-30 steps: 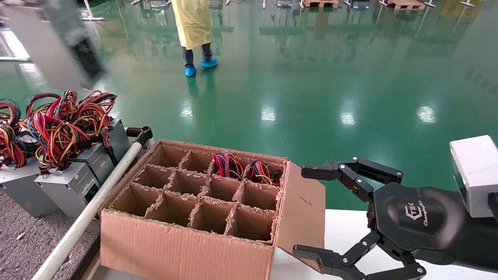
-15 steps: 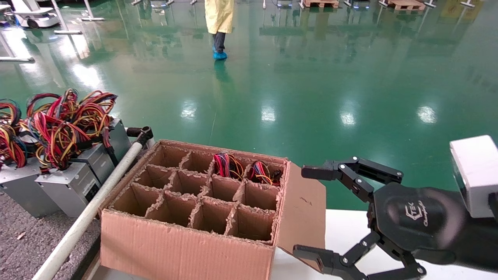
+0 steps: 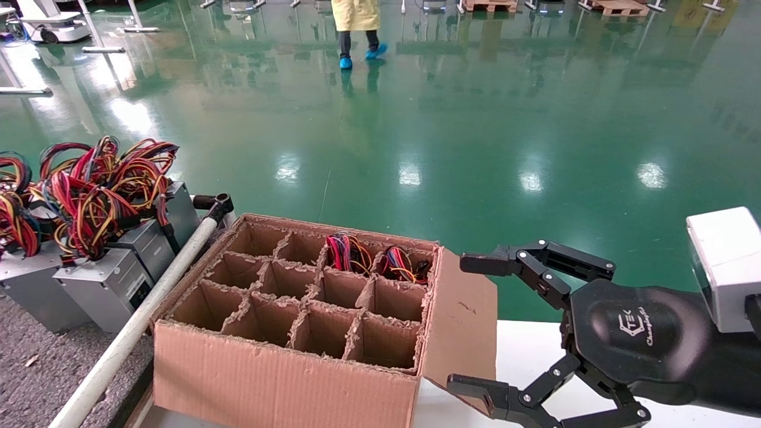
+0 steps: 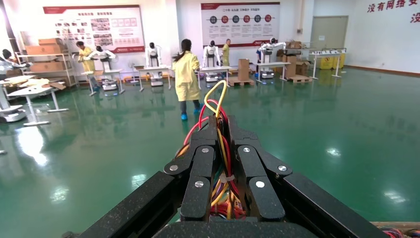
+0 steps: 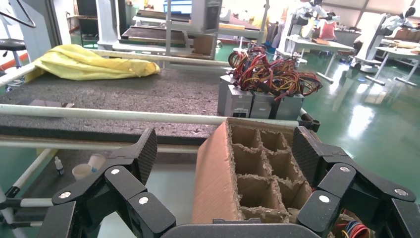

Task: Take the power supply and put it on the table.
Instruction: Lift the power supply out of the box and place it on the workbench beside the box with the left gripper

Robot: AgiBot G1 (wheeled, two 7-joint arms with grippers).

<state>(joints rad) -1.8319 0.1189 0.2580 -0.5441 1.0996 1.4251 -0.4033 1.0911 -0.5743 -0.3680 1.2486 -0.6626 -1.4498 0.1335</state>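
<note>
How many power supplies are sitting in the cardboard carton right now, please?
2. In the carton far row: one power supply third cell from left, another in the right corner. Near cells' floors are hidden.

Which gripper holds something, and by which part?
The left gripper is shut on a power supply's wires; its box is in the right wrist view. The right gripper is open, empty.
</note>
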